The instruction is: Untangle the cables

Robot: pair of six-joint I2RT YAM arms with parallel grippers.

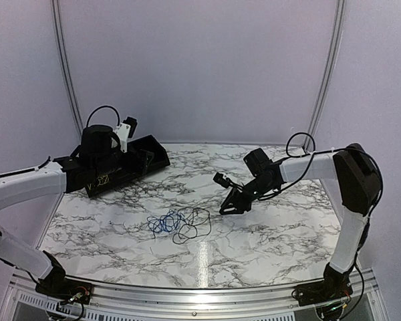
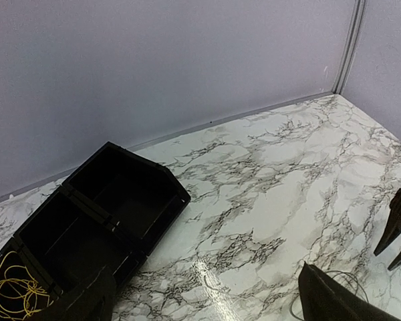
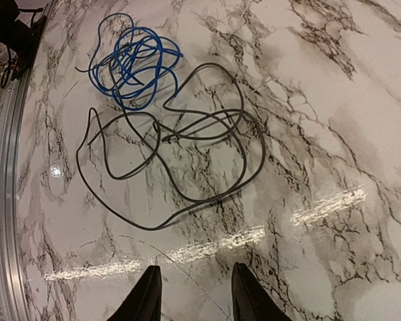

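Status: yellow cable [image 2: 10, 291] is coiled in the bin [image 2: 167, 179], in the lower-left compartment in the left wrist view, so I'd call that one sorted. The other two compartments look empty.

Blue cable [image 3: 130, 60] and black cable [image 3: 180, 154] lie on the counter [image 1: 267, 234], lower centre of the top view. Blue is a tight bunch at upper left of the right wrist view. Black sprawls in wide loops below and right of it. They seem to cross where blue's lower edge meets black's upper loops. Can't make out a white cable against the marble.

Left gripper [image 2: 206, 281] hangs near the bin, fingers wide apart, nothing in them.

Right gripper [image 3: 194, 297] is just off the black loops, above the counter, jaws partly open, empty.

Step in hand, my read: separating black from blue, right arm on approach.

Next move needs a descent onto a single outer black strand, bottom of the loop, well clear of blue. Pinch at counter level, then drag away from blue so the crossing pulls free. The cable is thin, so a missed pinch is likely.
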